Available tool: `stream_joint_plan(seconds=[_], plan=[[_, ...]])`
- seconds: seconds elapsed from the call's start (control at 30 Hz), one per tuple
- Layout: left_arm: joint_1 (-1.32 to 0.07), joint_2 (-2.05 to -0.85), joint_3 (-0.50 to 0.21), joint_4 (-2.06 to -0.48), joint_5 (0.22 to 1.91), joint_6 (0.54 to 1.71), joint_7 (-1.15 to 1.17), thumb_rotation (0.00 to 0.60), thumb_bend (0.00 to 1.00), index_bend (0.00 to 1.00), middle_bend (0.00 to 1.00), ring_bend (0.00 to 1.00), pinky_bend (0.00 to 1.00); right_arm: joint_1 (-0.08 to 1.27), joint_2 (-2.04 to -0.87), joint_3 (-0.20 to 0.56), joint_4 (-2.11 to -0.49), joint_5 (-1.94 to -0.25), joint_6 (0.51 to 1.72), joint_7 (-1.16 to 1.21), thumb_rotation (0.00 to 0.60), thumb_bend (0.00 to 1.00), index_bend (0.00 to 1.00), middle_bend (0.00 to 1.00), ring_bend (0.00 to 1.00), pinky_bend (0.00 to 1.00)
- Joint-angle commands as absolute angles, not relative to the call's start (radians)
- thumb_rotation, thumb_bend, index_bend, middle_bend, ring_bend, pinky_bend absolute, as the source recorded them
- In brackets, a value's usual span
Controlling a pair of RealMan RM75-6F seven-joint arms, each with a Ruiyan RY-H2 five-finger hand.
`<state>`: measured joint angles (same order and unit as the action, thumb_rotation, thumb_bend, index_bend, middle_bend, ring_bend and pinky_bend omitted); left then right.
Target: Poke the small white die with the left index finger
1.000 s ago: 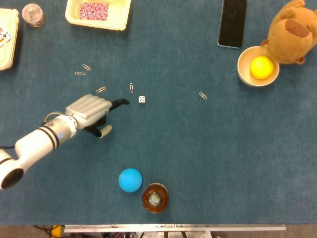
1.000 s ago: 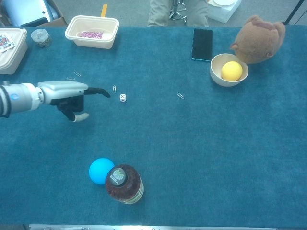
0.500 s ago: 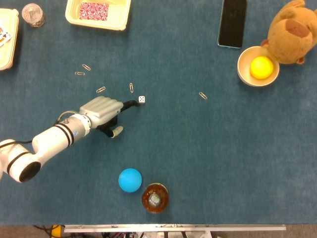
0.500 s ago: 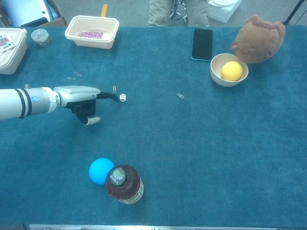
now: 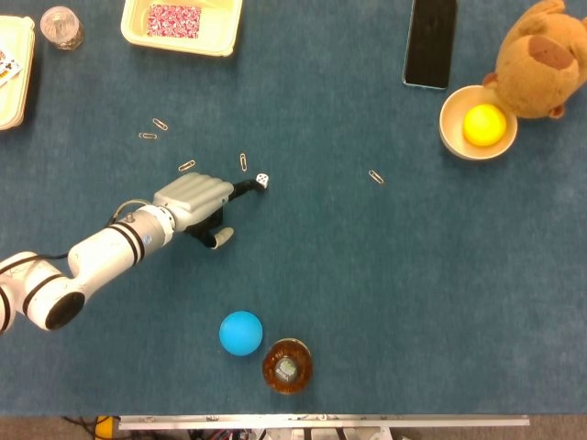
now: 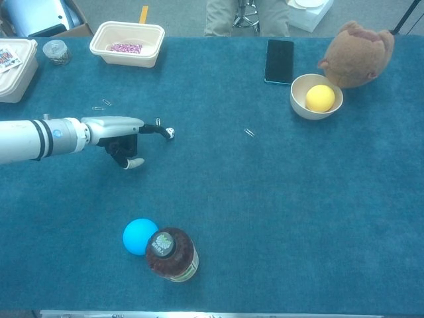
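Observation:
The small white die (image 5: 262, 180) (image 6: 171, 133) lies on the blue table cloth left of the middle. My left hand (image 5: 194, 202) (image 6: 121, 130) reaches in from the left, its black index finger stretched out straight and its tip touching the die's left side. The other fingers are curled under the palm, with the pale thumb tip pointing down. It holds nothing. My right hand shows in neither view.
Several paper clips (image 5: 243, 162) lie around the die. A blue ball (image 5: 240, 333) and a brown jar (image 5: 287, 366) stand at the front. Far right are a bowl (image 5: 452, 135) with a yellow ball, a teddy bear (image 5: 541, 58) and a phone (image 5: 429, 42). Trays (image 5: 222, 30) line the far left.
My left hand has moved right across the table, from short of the die until its index fingertip touches it. The die has shifted slightly up and looks tilted.

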<state>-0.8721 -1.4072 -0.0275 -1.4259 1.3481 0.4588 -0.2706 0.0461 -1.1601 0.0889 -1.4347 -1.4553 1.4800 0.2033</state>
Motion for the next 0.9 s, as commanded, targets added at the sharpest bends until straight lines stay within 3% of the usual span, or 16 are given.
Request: stream_joint_plan(seconds=[0.03, 0.57, 0.9], plan=[[-0.874, -1.405, -0.028, -1.425, 1.345, 0.459, -0.27, 0.6, 0.46, 0.07, 1.0, 1.0, 1.0, 0.047, -1.161, 0.089, -1.435, -1.456, 1.479, 0.202, 0.6, 0.29, 0.38, 0.33, 0.23, 0.36], [-0.894, -1.405, -0.039, -1.413, 1.327, 0.456, -0.268, 0.6, 0.46, 0.07, 1.0, 1.0, 1.0, 0.045, -1.162, 0.092, -1.435, -1.452, 1.482, 0.2, 0.6, 0.29, 0.38, 0.33, 0.23, 0.36], [-0.825, -1.288, -0.045, -1.498, 1.277, 0.593, -0.214, 0.6, 0.46, 0.07, 1.0, 0.99, 1.0, 0.042, -1.156, 0.095, -1.438, -1.453, 1.489, 0.205, 0.6, 0.29, 0.38, 0.33, 0.23, 0.36]])
